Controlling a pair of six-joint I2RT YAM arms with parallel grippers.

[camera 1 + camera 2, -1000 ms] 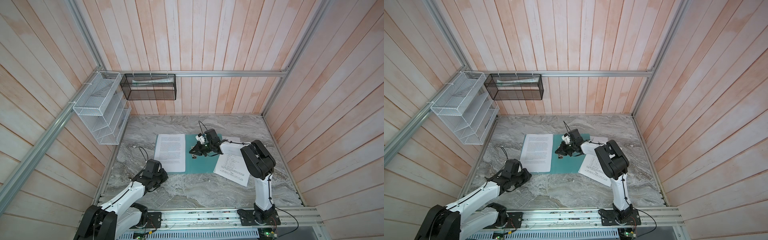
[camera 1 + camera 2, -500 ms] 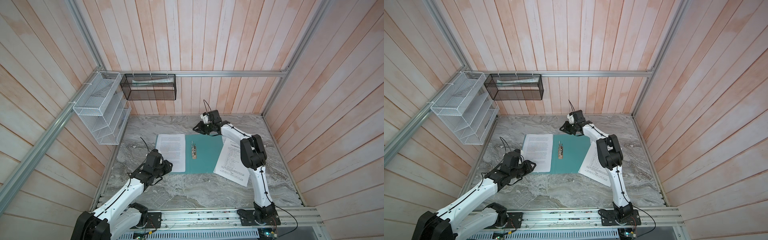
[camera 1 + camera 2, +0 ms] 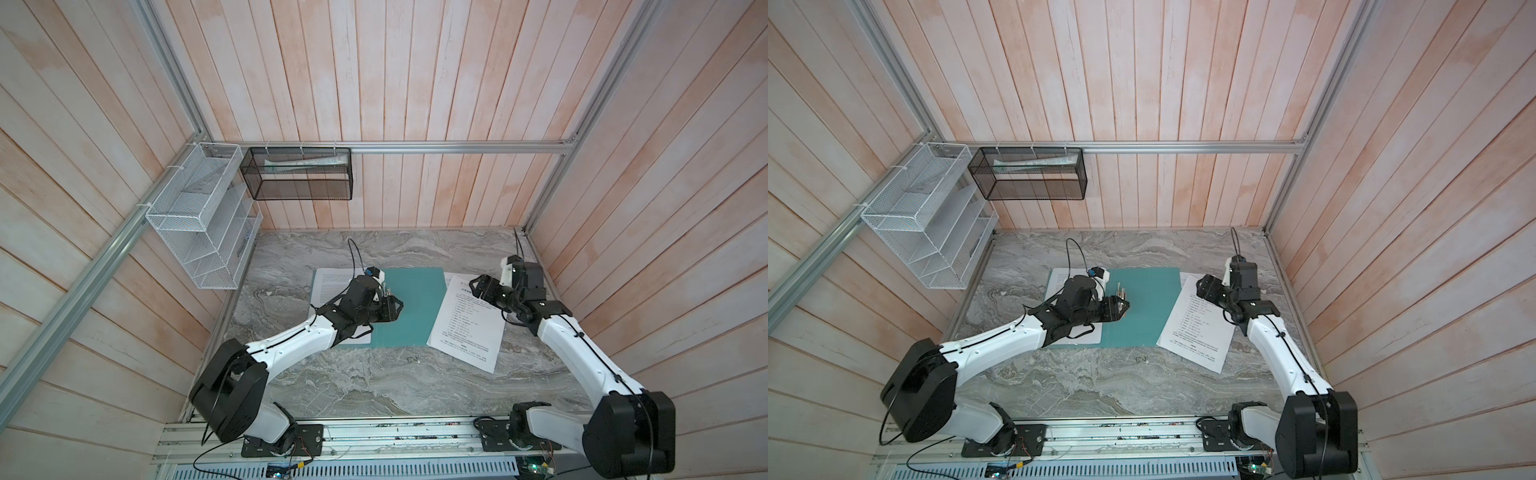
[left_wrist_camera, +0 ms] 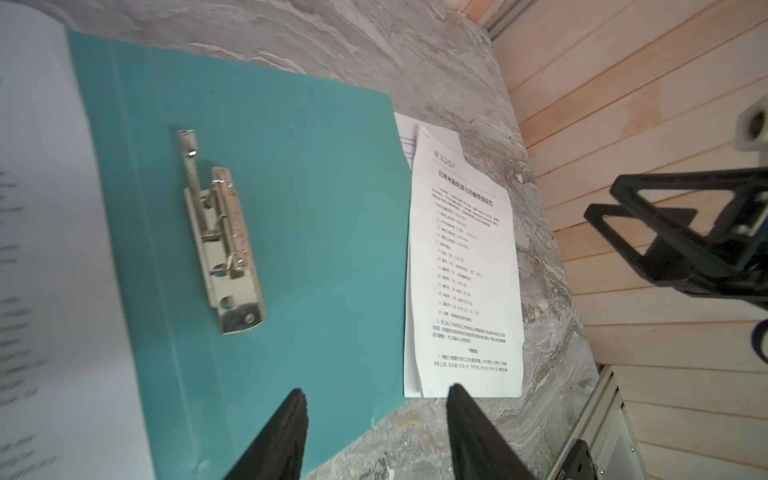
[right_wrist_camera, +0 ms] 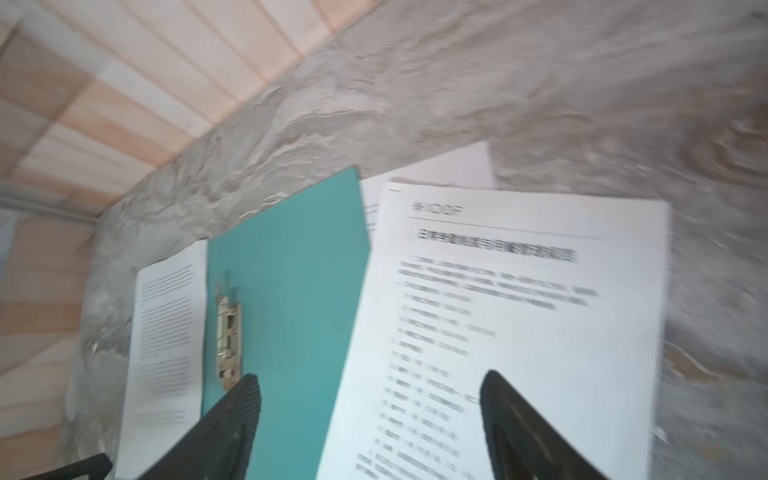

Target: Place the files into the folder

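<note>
Right gripper [image 3: 478,286], jaws spread and empty, sits nearest the loose files [image 3: 467,322] just right of the folder [image 3: 409,307]; left gripper [image 4: 376,432], also spread, hovers by the metal clip [image 4: 220,245].

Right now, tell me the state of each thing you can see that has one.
Folder: open, flat on the table.
Metal clip: nothing under it.
Files: loose, beside the folder, overlapping its edge.
Left gripper: open, holding nothing, over the folder.
Right gripper: open, holding nothing, over the files.
Black mesh basket: holds rolled paper.
</note>
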